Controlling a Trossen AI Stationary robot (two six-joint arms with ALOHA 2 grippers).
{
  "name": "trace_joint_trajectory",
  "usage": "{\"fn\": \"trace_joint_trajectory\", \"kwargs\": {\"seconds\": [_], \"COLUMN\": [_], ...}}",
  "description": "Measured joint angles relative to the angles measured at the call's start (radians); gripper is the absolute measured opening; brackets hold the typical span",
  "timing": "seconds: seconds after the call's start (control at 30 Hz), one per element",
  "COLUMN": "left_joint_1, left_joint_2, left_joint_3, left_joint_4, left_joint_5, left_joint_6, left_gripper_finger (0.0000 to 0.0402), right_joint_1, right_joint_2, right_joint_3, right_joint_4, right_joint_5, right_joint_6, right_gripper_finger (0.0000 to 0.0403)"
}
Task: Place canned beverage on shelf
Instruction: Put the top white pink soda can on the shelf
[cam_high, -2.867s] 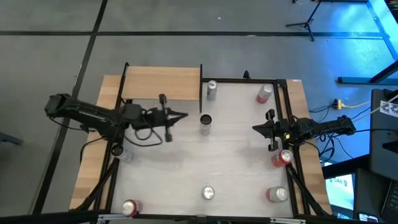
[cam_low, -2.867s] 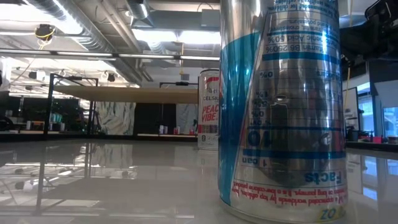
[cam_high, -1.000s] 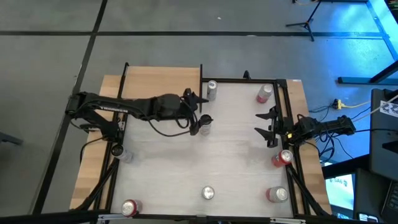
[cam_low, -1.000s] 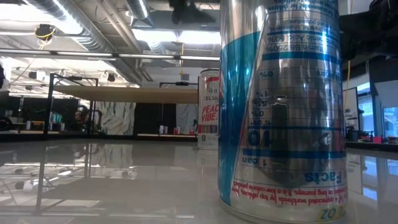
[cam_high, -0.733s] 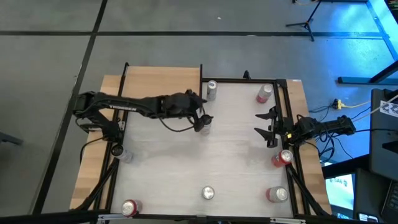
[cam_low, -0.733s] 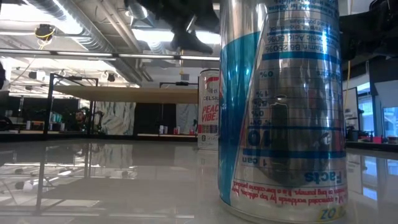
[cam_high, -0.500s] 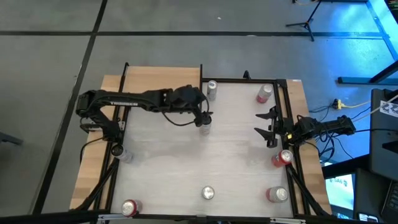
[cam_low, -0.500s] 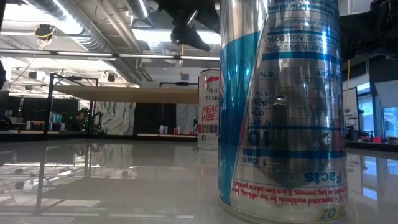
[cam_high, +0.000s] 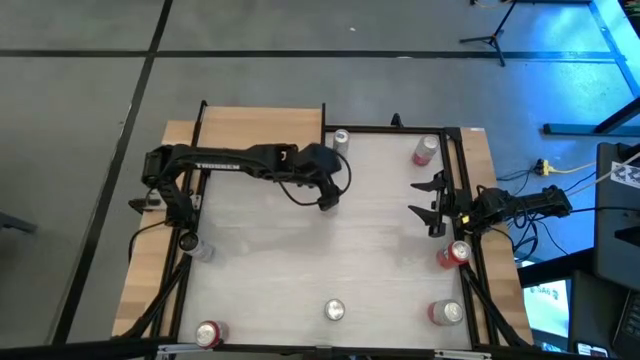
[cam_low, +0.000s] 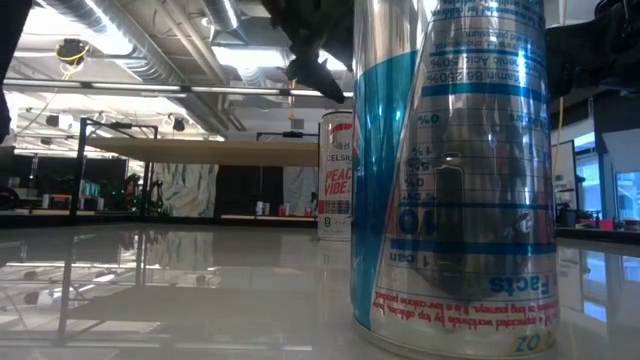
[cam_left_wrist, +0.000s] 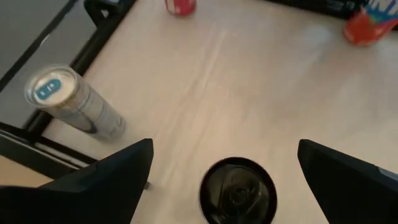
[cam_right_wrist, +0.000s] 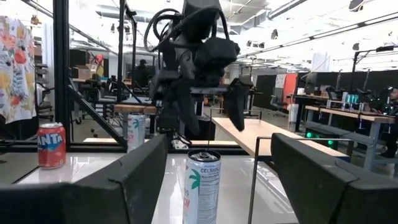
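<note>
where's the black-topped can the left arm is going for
In the high view it is hidden under the left gripper, near the table's back middle. The left wrist view shows the black-topped can upright between the open jaws, beside a silver can by the shelf.

Robotics lab, open-plan. Exposed ducts (cam_low: 120, 40) and strip lights (cam_low: 270, 58) overhead. Workbenches (cam_right_wrist: 336, 115) with gear fill room behind. Black metal framing (cam_right_wrist: 61, 74) rings white surface (cam_high: 330, 260). Tripod legs (cam_high: 490, 35) and cables (cam_high: 560, 168) on grey floor.
</note>
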Motion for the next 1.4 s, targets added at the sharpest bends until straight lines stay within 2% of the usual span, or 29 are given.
{"fn": "trace_joint_trajectory", "kwargs": {"seconds": [0.3, 0.47, 0.77, 1.03, 1.4], "left_joint_1": [0.001, 0.001, 0.001, 0.001, -0.002], "left_joint_2": [0.054, 0.056, 0.056, 0.056, 0.047], "left_joint_3": [0.000, 0.000, 0.000, 0.000, 0.000], "left_joint_4": [-0.075, -0.076, -0.062, -0.056, -0.035], "left_joint_5": [-0.037, 0.014, 0.021, 0.096, 0.122], "left_joint_6": [0.000, 0.002, 0.028, 0.030, 0.081], "left_gripper_finger": [0.0390, 0.0390, 0.0390, 0.0390, 0.0390], "right_joint_1": [0.000, 0.000, 0.000, 0.000, 0.000], "right_joint_2": [0.000, 0.000, 0.000, 0.000, 0.000], "right_joint_3": [0.000, 0.000, 0.000, 0.000, 0.000], "right_joint_4": [-0.002, -0.009, -0.015, -0.017, -0.024], "right_joint_5": [0.000, 0.000, 0.001, 0.002, 0.003], "right_joint_6": [0.000, 0.000, 0.000, 0.000, 0.000], "right_gripper_finger": [0.0287, 0.0287, 0.0287, 0.0287, 0.0287]}}
